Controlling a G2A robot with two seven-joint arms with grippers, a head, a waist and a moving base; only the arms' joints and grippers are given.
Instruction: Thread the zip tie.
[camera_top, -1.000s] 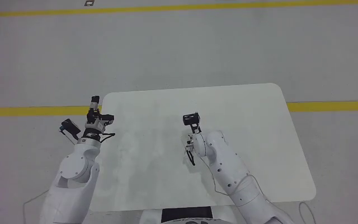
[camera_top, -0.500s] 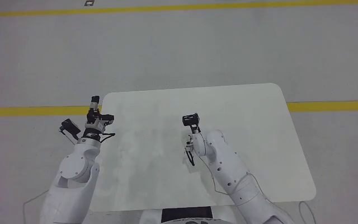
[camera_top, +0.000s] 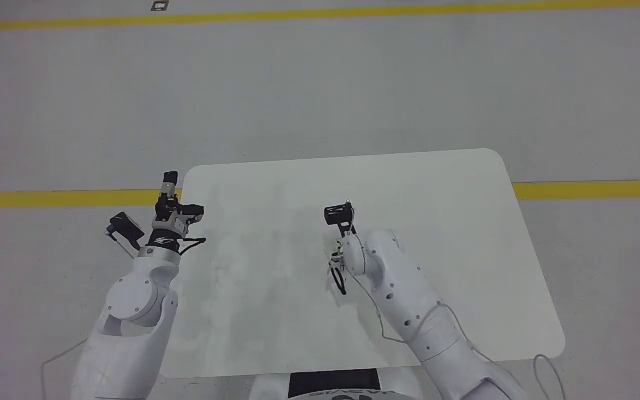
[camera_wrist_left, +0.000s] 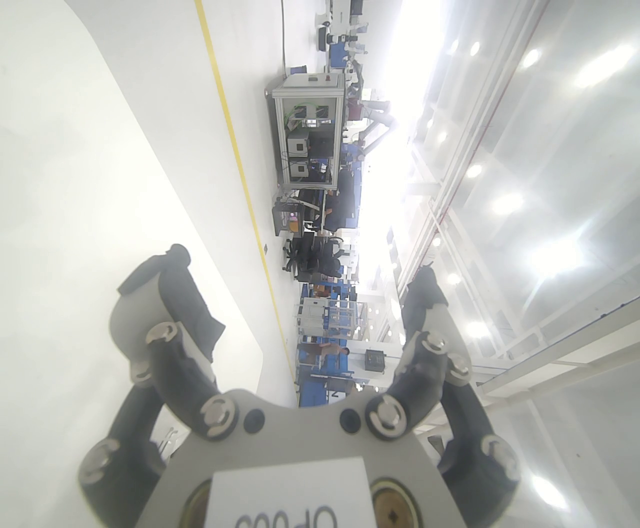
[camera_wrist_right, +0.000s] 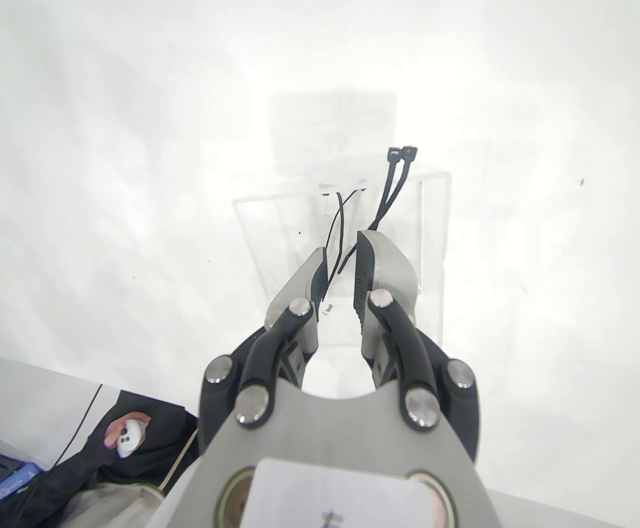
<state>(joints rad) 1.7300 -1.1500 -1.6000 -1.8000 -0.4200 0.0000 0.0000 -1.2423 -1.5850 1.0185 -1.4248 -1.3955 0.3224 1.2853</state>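
Since a second ago the right arm has edged a touch toward the left arm's side of the desk (camera_top: 450, 190), carrying its wrist along; the left arm has not shifted. The right gripper (camera_wrist_right: 342, 245) points down at a clear, thin-walled plastic box (camera_wrist_right: 432, 240) standing on the matte white desk. Its ribbed black pads stand a narrow gap apart, not pressed together. Two black zip ties (camera_wrist_right: 387, 190) lie side by side on the box — slim, flat straps with small square heads at the far end, their tails running in under the tip of one finger. Thinner black strands (camera_wrist_right: 341, 220) curve down between the two pads; whether they touch either pad I cannot tell. The left gripper (camera_wrist_left: 297, 267) hangs at the desk's edge, spread wide with nothing in it — grey metal links, dark rubbery tips.
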